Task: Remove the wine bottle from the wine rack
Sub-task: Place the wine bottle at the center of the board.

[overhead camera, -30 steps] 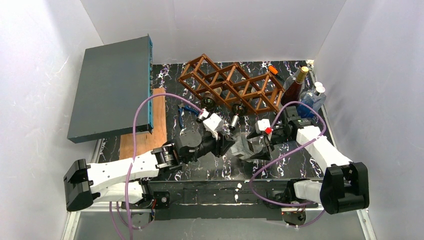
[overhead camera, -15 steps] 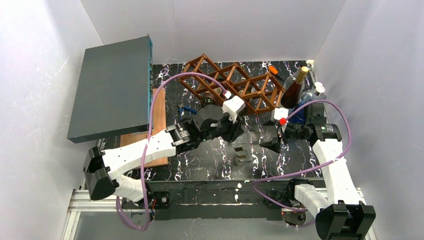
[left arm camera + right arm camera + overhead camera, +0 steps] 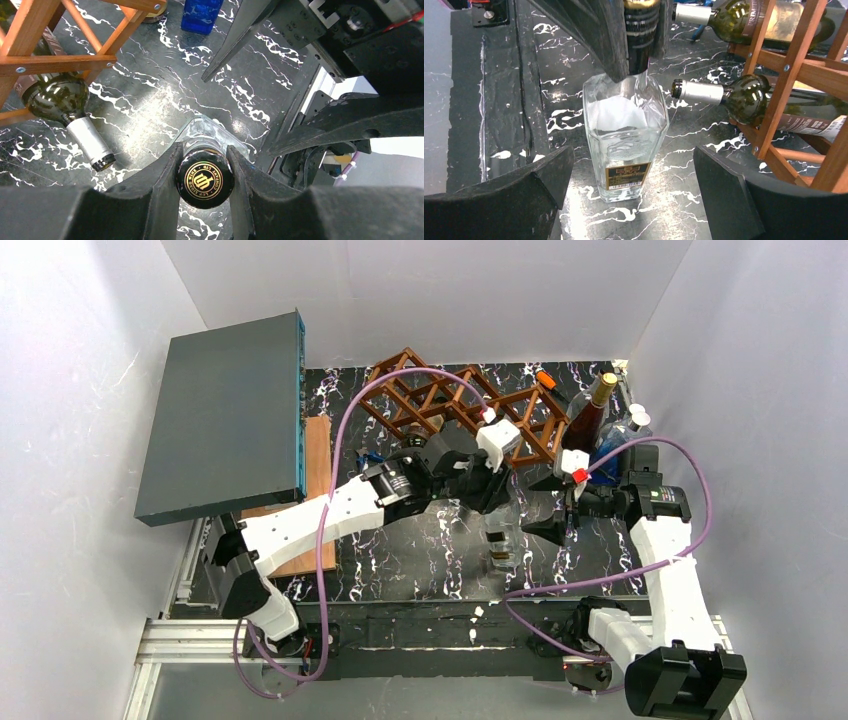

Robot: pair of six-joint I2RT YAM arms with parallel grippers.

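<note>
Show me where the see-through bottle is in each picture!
Top external: the clear bottle stands mid-picture, just below the left gripper.
Left wrist: bottom middle, its black cap pinched between the fingers.
Right wrist: centre, upright.
Shared landmark: the wine rack.

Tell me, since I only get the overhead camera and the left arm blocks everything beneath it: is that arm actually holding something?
Observer: Yes. The left wrist camera shows the left end effector shut on the black cap of a clear bottle.
Operator: Are there other bottles in that wooden frame? The arm covers it for me.
Observer: The right wrist camera shows two green bottles lying in the wine rack, necks poking out.
</note>
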